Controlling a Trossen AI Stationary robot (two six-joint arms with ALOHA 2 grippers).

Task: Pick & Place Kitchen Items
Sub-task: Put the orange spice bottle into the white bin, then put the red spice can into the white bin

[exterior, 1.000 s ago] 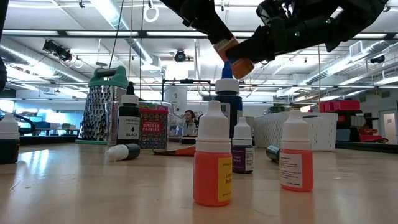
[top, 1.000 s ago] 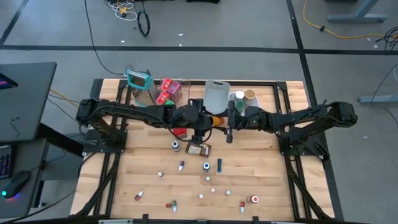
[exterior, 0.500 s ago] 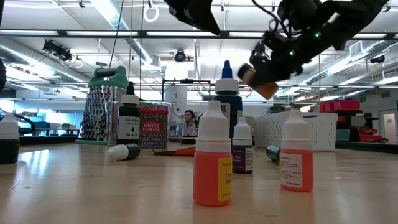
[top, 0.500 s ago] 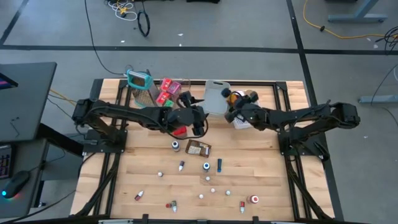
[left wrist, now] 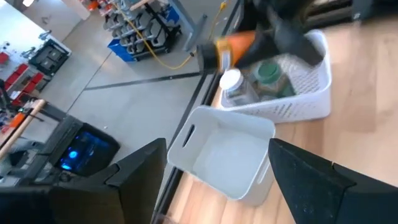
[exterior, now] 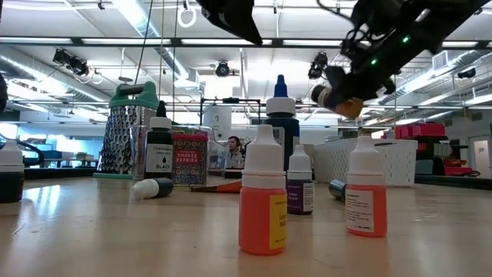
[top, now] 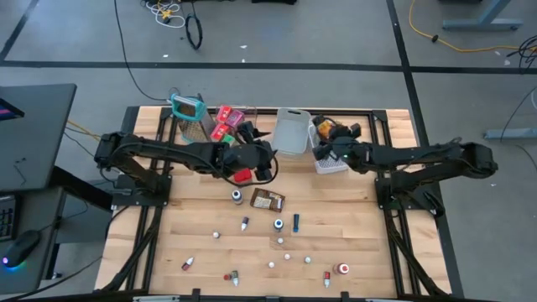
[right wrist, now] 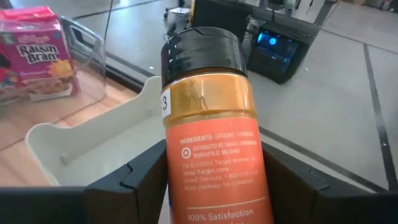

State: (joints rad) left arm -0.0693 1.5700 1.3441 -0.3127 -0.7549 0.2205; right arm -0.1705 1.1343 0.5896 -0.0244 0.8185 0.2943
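An orange spice jar (right wrist: 211, 124) with a black cap is in my right gripper (top: 329, 134), which is shut on it. The jar hangs above the white slotted basket (top: 331, 161) at the far right. That basket holds a white-lidded jar (left wrist: 231, 81) and a green-lidded jar (left wrist: 268, 71). My left gripper (top: 250, 136) stands open and empty above the table's middle, pointing at the grey bin (left wrist: 217, 152). Small dropper bottles (exterior: 261, 192) and a brown packet (top: 267, 200) lie on the near half of the table. My right gripper pinches the jar's labelled body (right wrist: 186, 186) between its two fingers, one on each side, below the cap. The fingers come from the table's right, slanting a little down, and lie along the jar. The jar (exterior: 342, 100) is lifted clear and tilted, cap away from the wrist.
A clear bin (top: 231, 122) with red and pink packets and a teal-framed grater (top: 189, 113) stand at the far left. A pink Raisin Bran box (right wrist: 31, 50) shows inside the clear bin. A red item (top: 242, 176) lies under my left arm.
My right gripper has carried the orange jar from above the table's middle toward the far right, over the white basket, rolling so the jar turned about. My left gripper has drawn back a little toward the left and swung to point at the far edge.
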